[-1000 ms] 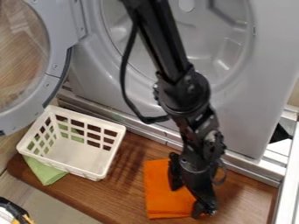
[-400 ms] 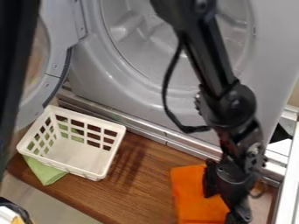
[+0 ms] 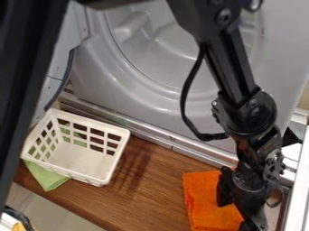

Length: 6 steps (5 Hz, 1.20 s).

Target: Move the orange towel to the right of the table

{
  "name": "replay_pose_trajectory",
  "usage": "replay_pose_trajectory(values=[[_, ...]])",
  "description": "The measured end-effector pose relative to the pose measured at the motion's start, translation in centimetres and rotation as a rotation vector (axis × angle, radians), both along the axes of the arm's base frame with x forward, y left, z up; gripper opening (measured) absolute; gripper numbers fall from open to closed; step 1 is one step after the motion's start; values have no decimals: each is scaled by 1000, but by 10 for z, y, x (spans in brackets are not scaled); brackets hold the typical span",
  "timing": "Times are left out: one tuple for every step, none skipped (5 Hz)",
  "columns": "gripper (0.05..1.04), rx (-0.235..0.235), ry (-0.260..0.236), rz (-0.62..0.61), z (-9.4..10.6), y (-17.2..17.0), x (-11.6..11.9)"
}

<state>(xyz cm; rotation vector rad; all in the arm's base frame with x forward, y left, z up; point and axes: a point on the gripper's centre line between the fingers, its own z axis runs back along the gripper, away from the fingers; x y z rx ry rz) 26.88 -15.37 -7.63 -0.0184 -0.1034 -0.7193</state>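
Orange towel (image 3: pixel 200 198): likely light, floppy; pinch by an edge.
Hand (image 3: pixel 234 215): fingers apart over it, near right.

Free tabletop (image 3: pixel 145 191) btwn basket (image 3: pixel 65 171) & towel (image 3: pixel 202 198); arm (image 3: pixel 249 108) blocks R end, grey machine (image 3: pixel 91 88) blocks rear.

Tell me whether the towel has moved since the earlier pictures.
Yes. The towel has shifted right in the view, farther from the white basket.
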Motion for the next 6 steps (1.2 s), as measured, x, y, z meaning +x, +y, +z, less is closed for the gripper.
replay_pose_trajectory(values=[[995,23,8,14,2,8,-9],[1000,27,-30,19,15,10,-4],[1000,39,-84,1,41,7,-3],[1000,16,-133,-16,63,3,1],[1000,-7,-162,-37,81,-4,0],[1000,-14,-164,-47,89,-7,-3]])
